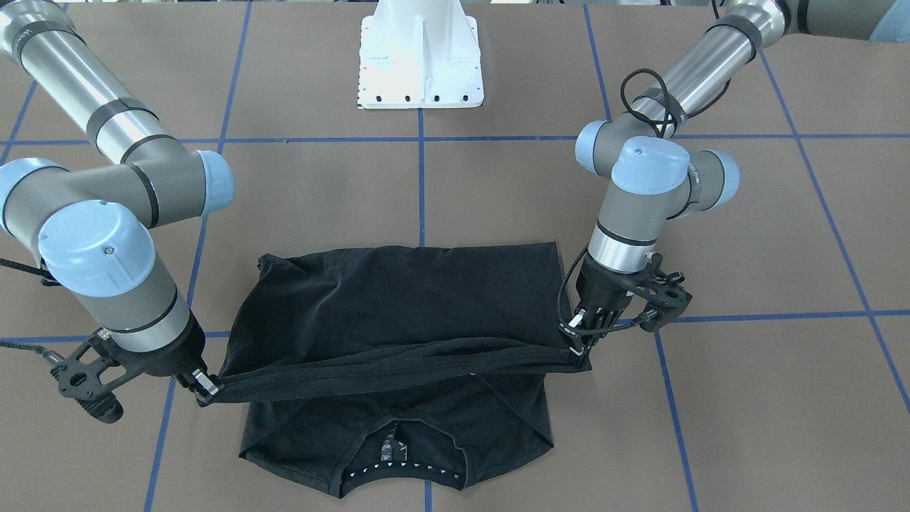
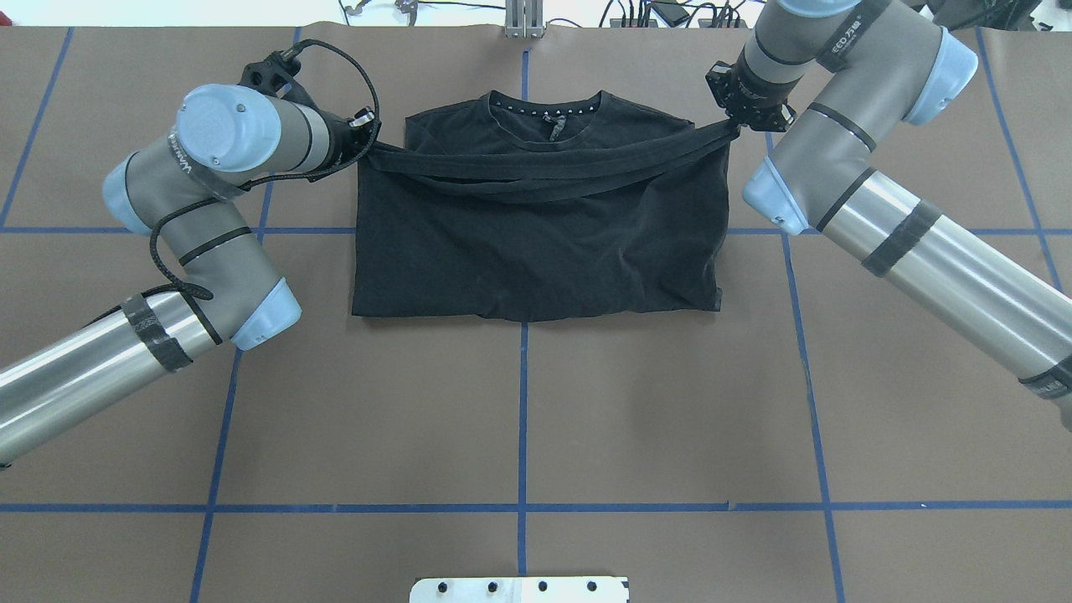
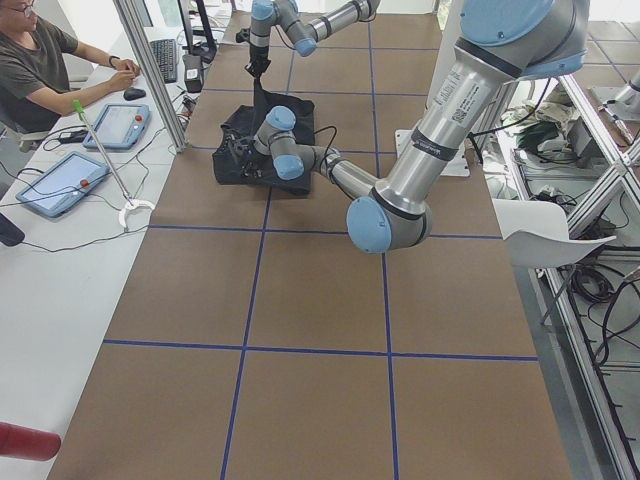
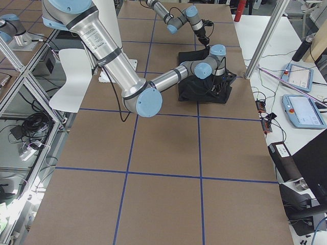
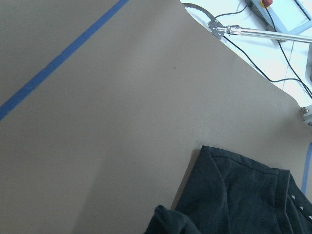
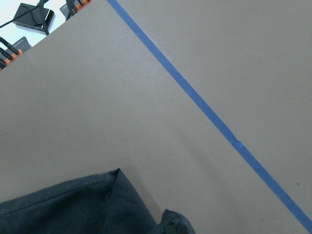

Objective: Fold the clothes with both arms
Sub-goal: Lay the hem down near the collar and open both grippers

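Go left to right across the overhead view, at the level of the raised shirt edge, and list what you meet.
left claw → black T-shirt, its raised edge stretched between the claws → right claw

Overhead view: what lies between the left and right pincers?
A lifted edge of the black short-sleeved T-shirt, stretched taut from left pincer to right pincer, seen overhead.

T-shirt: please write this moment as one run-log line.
T-shirt: edge lifted, stretched near collar | left gripper: shut on edge | right gripper: shut on edge | fold: unfinished
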You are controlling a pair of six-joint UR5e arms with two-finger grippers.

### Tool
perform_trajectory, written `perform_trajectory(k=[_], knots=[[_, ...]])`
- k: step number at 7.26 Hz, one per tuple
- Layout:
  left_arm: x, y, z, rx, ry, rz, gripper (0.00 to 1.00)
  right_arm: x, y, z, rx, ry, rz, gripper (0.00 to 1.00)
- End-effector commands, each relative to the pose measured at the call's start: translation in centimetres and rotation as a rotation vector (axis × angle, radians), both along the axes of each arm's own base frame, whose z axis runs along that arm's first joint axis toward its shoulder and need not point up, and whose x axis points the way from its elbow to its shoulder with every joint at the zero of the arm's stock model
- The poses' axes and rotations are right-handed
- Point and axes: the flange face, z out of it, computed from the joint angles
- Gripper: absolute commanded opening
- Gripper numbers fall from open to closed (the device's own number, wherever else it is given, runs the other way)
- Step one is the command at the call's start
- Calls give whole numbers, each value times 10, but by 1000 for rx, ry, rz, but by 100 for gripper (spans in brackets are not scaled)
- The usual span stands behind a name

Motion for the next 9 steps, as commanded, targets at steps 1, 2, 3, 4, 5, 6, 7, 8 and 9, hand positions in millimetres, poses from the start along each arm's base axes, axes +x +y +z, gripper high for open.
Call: perform_trajectory(k=[1, 2, 3, 4, 5, 6, 7, 8, 9], knots=[[11, -15, 30, 11, 7, -4, 0, -26, -14, -1, 15, 23, 3, 0], [11, -18, 37, 3, -2, -8, 0, -32, -18, 1, 23, 51, 15, 0], [11, -19, 35, 5, 0, -8, 0, -43, -16, 7, 37, 88, 24, 0], [12, -20, 39, 0, -5, -8, 0, -47, -19, 2, 44, 96, 30, 0], [13, -20, 37, 1, -4, -8, 0, -49, -22, 3, 40, 101, 31, 0], [3, -29, 30, 10, 8, -24, 0, -53, -28, 9, 48, 94, 32, 0], [-6, -35, 34, 38, 36, -38, 0, -54, -31, 13, 68, 73, 39, 19], [-16, -43, 35, 49, 47, -54, 28, -53, -35, 0, 78, 58, 46, 38], [-27, -49, 34, 57, 56, -65, 39, -51, -36, -6, 82, 46, 51, 53]])
